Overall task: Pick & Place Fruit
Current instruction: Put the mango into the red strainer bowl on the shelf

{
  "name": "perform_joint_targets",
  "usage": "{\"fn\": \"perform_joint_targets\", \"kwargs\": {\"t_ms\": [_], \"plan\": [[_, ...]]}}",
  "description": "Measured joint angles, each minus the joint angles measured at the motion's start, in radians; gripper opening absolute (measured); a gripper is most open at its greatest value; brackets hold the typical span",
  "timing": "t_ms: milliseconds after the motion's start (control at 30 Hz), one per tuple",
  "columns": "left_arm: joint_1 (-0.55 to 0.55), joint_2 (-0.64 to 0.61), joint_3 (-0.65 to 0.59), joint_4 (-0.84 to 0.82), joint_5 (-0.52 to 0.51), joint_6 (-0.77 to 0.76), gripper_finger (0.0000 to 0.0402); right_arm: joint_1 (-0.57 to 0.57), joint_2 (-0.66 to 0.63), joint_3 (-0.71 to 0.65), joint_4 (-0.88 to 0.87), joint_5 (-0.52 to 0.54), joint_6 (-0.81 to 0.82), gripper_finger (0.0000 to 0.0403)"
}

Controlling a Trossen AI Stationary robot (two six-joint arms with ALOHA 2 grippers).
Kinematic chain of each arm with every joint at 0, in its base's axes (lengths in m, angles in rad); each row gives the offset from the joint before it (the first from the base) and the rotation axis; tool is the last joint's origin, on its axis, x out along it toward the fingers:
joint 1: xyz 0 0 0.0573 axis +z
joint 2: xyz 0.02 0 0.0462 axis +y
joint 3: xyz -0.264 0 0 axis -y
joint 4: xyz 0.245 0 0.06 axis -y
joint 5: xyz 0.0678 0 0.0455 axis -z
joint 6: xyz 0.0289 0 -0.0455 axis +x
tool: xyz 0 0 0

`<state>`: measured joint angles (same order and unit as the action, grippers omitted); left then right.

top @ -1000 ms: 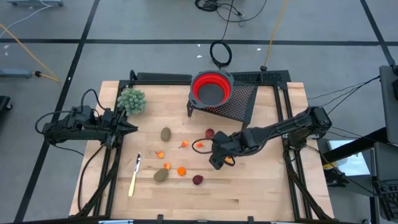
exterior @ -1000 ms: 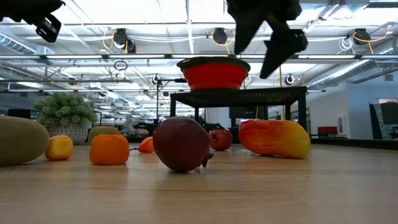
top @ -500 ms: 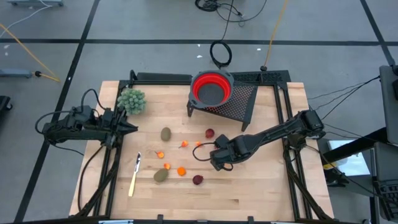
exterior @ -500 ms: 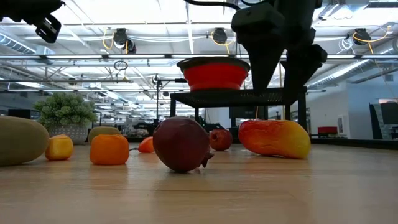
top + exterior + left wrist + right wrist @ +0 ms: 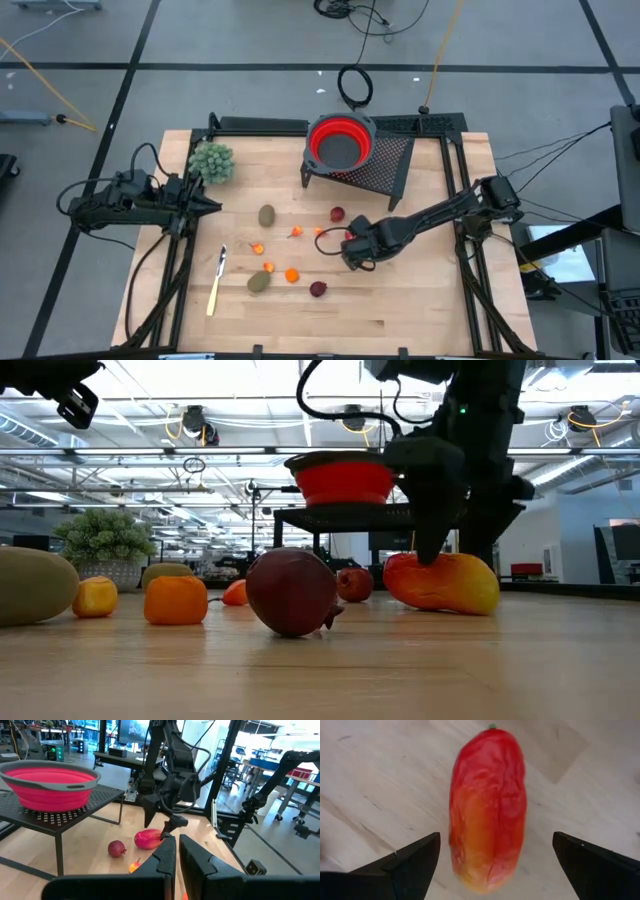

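Right gripper (image 5: 487, 865): hanging low at centre-right of the high view, jaws spread wide on either side of the mango (image 5: 487, 807), not yet touching it. Mango: lying flat on the wooden table (image 5: 420, 300), right of centre in the low view. Dark red ball (image 5: 292, 592): sitting near the front. Left gripper (image 5: 212, 206): waiting at the table's left edge beside the green clump (image 5: 211, 161), fingers pressed together, holding nothing. Red collapsible bowl (image 5: 340, 143): resting on the black mesh stand (image 5: 385, 160), upper centre.

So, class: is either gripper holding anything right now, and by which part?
Nothing is held. The right gripper stands open over the mango; the left gripper is shut, empty.
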<state>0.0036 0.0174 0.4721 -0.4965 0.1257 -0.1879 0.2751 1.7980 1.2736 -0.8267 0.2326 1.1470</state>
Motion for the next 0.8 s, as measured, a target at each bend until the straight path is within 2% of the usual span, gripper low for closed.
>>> {"fn": "perform_joint_targets", "kwargs": {"t_ms": [200,467,800], "plan": [[0.0,0.0,0.0,0.0,-0.002,0.0,0.0021,-0.025,0.0,-0.086,0.14,-0.005,-0.007,0.0377],[0.0,0.0,0.0,0.0,-0.003,-0.006,0.0021,-0.034,-0.003,-0.187,0.337,-0.072,-0.053,0.0377],[0.0,0.0,0.0,0.0,-0.005,-0.005,0.0021,-0.033,-0.004,-0.201,0.354,-0.076,-0.093,0.0377]]}}
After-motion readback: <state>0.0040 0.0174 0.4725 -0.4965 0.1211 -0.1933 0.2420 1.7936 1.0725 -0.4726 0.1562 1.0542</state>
